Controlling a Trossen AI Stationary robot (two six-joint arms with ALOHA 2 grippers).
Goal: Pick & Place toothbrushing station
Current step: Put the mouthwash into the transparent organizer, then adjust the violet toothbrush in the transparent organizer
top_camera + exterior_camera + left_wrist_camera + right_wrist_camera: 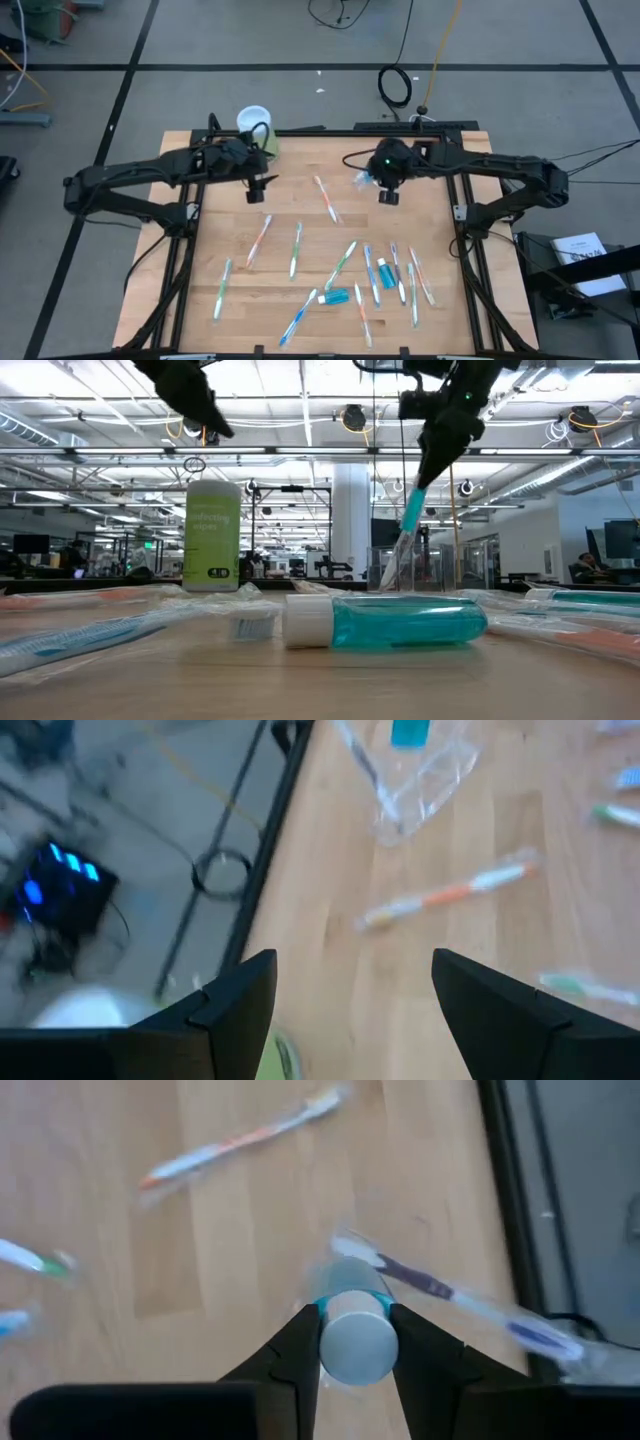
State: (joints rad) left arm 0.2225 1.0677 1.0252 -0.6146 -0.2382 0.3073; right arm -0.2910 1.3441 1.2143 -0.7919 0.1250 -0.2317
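Two claws over the surface (230,240): right claw (352,1342) grips a toothpaste tube (352,1335) end-down above clear cup (365,180), w/ toothbrush inside; left claw (350,995) released, nr canister (211,535).

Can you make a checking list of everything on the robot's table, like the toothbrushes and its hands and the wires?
Surface: wooden table, bare between items.
Job's things: toothbrushes scattered flat; two toothpaste tubes lying down; clear cup near the far edge, a toothbrush in it.
Clutter: green canister with white lid, upright at the far-left corner.
End effectors: left end effector open, holding nothing; right end effector gripping a third toothpaste tube above the cup.
Cables: coiled black cable on the floor.
Surroundings: open workshop; white box at right.
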